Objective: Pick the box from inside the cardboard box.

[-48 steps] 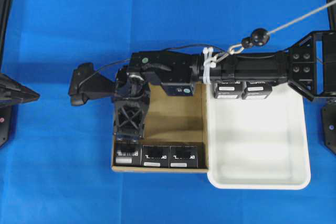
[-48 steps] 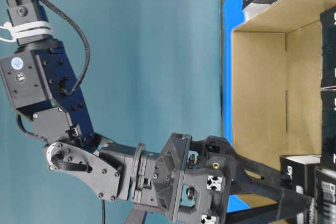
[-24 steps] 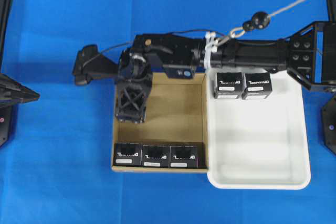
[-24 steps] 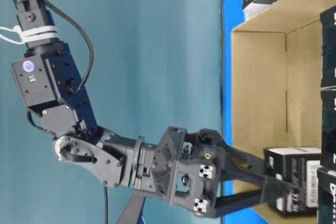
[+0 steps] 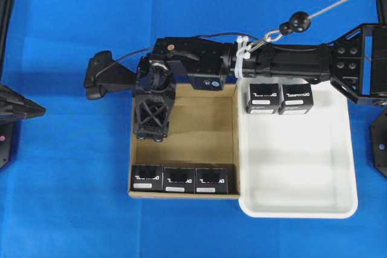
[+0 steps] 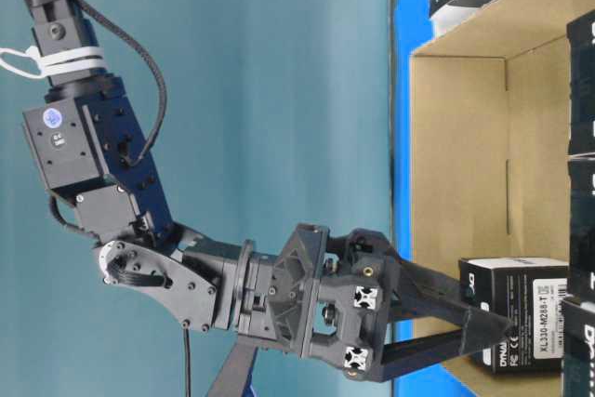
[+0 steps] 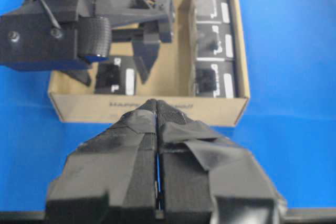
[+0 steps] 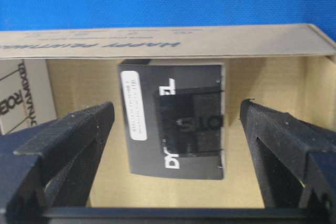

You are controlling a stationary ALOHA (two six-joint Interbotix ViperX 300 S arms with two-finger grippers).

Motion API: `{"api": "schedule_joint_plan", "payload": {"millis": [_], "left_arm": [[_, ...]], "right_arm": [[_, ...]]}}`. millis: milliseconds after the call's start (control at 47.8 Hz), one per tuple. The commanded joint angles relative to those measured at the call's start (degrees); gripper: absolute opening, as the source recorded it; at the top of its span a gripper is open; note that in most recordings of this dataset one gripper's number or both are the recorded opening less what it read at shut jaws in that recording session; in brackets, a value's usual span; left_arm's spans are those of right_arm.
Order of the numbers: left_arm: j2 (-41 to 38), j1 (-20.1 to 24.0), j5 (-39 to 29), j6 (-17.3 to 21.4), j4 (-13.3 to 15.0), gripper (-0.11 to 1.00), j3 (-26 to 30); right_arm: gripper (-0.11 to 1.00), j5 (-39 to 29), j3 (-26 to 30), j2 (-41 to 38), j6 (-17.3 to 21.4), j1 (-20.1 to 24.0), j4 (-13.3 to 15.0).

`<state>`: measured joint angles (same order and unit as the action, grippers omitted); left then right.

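Observation:
The cardboard box [image 5: 199, 137] holds three black boxes in a row along its front wall [image 5: 179, 179]. My right gripper [image 5: 150, 136] reaches across and hangs open over the carton's left side. In the right wrist view [image 8: 176, 106] its fingers [image 8: 68, 140] stand wide apart on either side of a fourth black box [image 8: 173, 129] lying flat on the carton floor, with a gap on each side. That box also shows in the table-level view [image 6: 521, 313] and the left wrist view [image 7: 113, 76]. It is hidden under the gripper overhead. My left gripper [image 7: 157, 106] is shut and empty, outside the carton's left wall [image 7: 79, 106].
A white plastic tray [image 5: 296, 167] touches the carton's right side and holds two more black boxes [image 5: 279, 98] at its back. A cable with a hook [image 5: 296, 23] runs above the right arm. Blue table surface surrounds the carton and the tray.
My right gripper has drawn back from the front row of boxes towards the middle of the carton, mostly in the first half second. The single box now shows between its open fingers. The left arm is still.

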<state>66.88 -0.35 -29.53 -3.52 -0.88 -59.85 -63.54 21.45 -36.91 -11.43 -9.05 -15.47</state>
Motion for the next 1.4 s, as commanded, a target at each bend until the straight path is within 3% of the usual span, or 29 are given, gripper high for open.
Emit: {"api": "schedule_joint_plan", "payload": {"millis": [0,377,795,963,1381], "left_arm": [[-0.6,0.1,0.5,-0.1,-0.1,-0.05,1.5],[-0.5,0.1,0.5,-0.1,-0.1,-0.05,1.6],[-0.4,0.1,0.4,-0.1,-0.1,-0.05,1.7],[-0.3,0.1,0.4,-0.1,-0.1,-0.05,1.7],[-0.3,-0.5,0.4,-0.2,-0.2,-0.05,1.8]], "right_arm": [[1.00,0.2,0.2,0.1,-0.2,0.4,-0.1],[1.00,-4.9,3.2,3.2,1.3,0.4,-0.2],[1.00,-23.0,18.6,9.7,3.9,0.4,1.0],[1.00,-23.2,22.2,10.8,4.7,0.0,1.0],[1.00,-23.4,22.3,10.9,5.2,-0.4,1.1]]}}
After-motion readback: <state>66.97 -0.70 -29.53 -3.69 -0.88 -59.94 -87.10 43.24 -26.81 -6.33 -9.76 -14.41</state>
